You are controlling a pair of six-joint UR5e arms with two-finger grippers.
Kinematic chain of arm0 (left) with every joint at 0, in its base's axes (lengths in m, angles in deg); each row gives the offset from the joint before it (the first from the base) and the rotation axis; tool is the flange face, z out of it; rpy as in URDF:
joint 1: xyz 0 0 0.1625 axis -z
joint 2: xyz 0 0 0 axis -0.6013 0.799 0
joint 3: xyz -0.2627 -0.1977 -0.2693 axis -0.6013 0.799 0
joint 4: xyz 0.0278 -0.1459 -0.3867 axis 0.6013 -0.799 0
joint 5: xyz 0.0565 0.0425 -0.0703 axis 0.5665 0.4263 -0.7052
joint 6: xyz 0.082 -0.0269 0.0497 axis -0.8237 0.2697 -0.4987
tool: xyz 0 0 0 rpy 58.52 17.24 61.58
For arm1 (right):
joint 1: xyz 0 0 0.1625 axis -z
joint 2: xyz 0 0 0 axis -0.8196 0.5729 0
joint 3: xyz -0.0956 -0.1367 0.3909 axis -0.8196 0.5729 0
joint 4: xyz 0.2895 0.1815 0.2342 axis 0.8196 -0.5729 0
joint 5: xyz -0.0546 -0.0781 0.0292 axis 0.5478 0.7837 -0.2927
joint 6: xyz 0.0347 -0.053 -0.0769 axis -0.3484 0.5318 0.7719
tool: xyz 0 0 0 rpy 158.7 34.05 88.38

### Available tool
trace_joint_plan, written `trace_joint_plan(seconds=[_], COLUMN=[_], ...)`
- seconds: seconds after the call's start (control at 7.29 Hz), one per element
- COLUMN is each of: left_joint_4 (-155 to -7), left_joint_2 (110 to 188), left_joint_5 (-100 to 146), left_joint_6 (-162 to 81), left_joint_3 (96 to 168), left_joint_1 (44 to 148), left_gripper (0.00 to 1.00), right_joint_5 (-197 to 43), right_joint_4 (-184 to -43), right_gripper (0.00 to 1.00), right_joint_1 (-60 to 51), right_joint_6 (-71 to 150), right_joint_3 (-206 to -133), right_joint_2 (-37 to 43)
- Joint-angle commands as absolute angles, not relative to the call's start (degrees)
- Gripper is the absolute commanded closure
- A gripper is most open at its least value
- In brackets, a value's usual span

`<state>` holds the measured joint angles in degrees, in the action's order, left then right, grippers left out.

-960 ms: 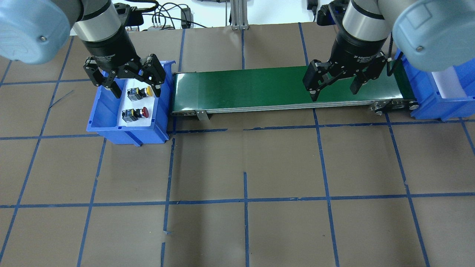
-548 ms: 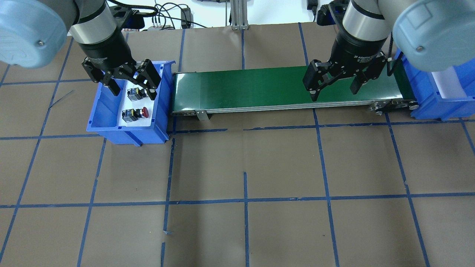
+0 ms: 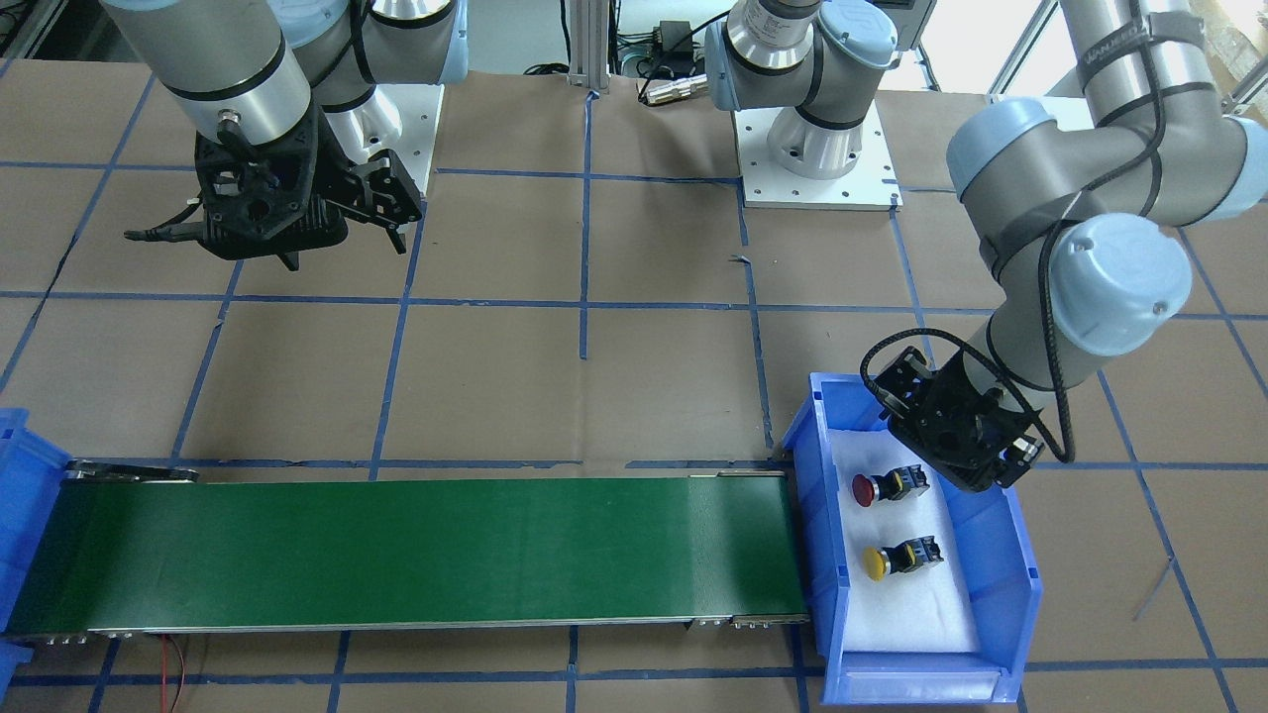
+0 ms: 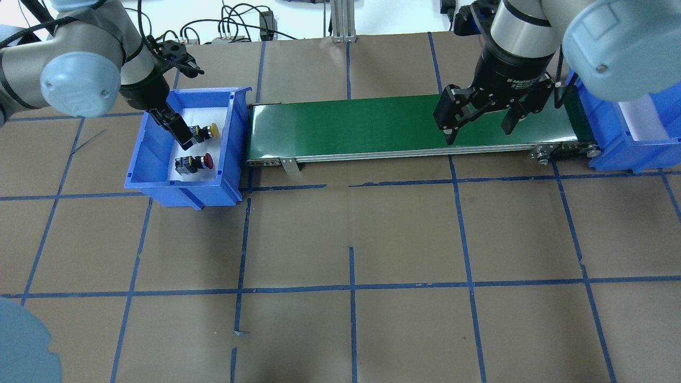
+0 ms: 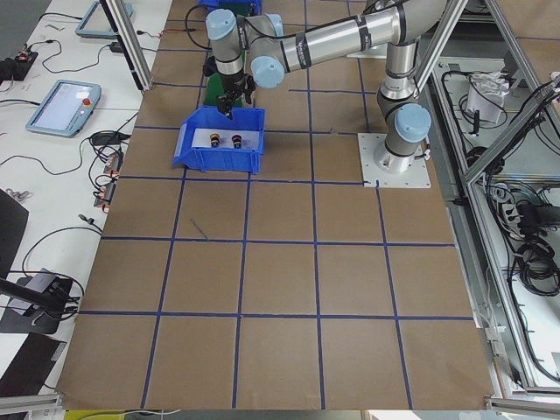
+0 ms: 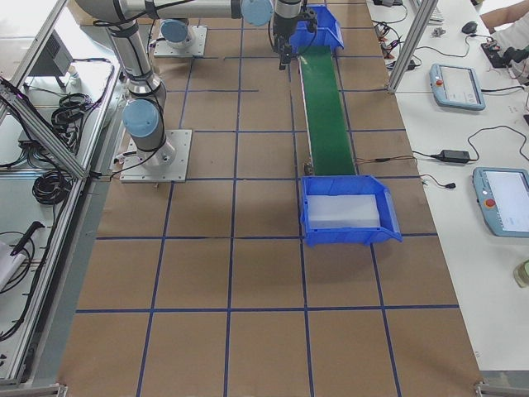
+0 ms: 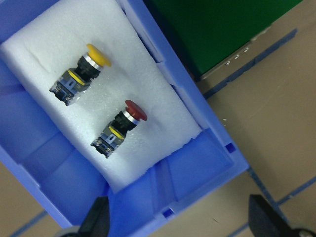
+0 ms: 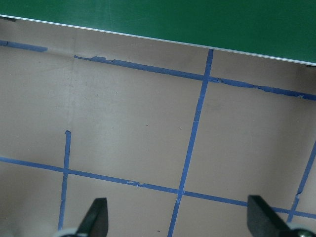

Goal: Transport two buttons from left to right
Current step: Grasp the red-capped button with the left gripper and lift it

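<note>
The yellow-capped button [image 4: 206,130] and the red-capped button [image 4: 198,161] lie on their sides on white foam in the blue bin [image 4: 181,184] at the table's left. Both show in the left wrist view, yellow [image 7: 81,74] and red [image 7: 121,128]. My left gripper [image 4: 180,129] points almost straight down over the bin, well above the buttons, open and empty; its fingertips [image 7: 96,219] stand wide apart. My right gripper [image 4: 479,125] hangs open and empty over the bare table in front of the green conveyor belt [image 4: 362,127].
A second blue bin [image 4: 630,151] with white foam stands at the belt's right end. The belt runs between the two bins. Brown table with blue tape grid [image 4: 351,287] spreads in front. Cables lie at the far edge.
My left arm has swung round, and its gripper has come lower but is still well above the buttons. The buttons and the right arm have not moved.
</note>
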<state>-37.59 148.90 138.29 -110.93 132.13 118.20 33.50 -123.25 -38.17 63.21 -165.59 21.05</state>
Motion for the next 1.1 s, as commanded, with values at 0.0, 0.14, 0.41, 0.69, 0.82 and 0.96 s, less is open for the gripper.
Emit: trace_joint_plan(seconds=[0.0,0.14,0.41,0.69,0.82,0.96], left_joint_4=[-35.25,-35.07,-33.93,-33.84,-33.67,-33.58], left_joint_2=[153.48,155.58,158.93,159.38,159.30,159.30], left_joint_5=[138.92,138.83,139.09,139.10,139.01,138.83], left_joint_6=[-113.82,-113.73,-113.64,-113.21,-112.68,-110.85], left_joint_3=[132.30,132.30,132.30,133.26,133.35,132.92], left_joint_1=[117.91,117.91,117.91,117.30,117.29,117.29], left_gripper=[0.00,0.00,0.00,0.30,0.63,0.82], right_joint_5=[33.45,33.45,33.36,33.62,33.53,33.45], right_joint_4=[-123.24,-123.24,-123.15,-122.98,-123.06,-122.98], right_gripper=[0.00,0.00,0.00,0.00,0.00,0.00], right_joint_1=[-38.21,-38.20,-38.20,-37.94,-38.03,-38.03], right_joint_6=[63.22,63.22,63.31,63.49,63.49,63.49], right_joint_3=[-165.57,-165.57,-165.74,-165.83,-165.83,-165.75], right_joint_2=[21.01,21.09,21.01,21.18,21.27,21.27])
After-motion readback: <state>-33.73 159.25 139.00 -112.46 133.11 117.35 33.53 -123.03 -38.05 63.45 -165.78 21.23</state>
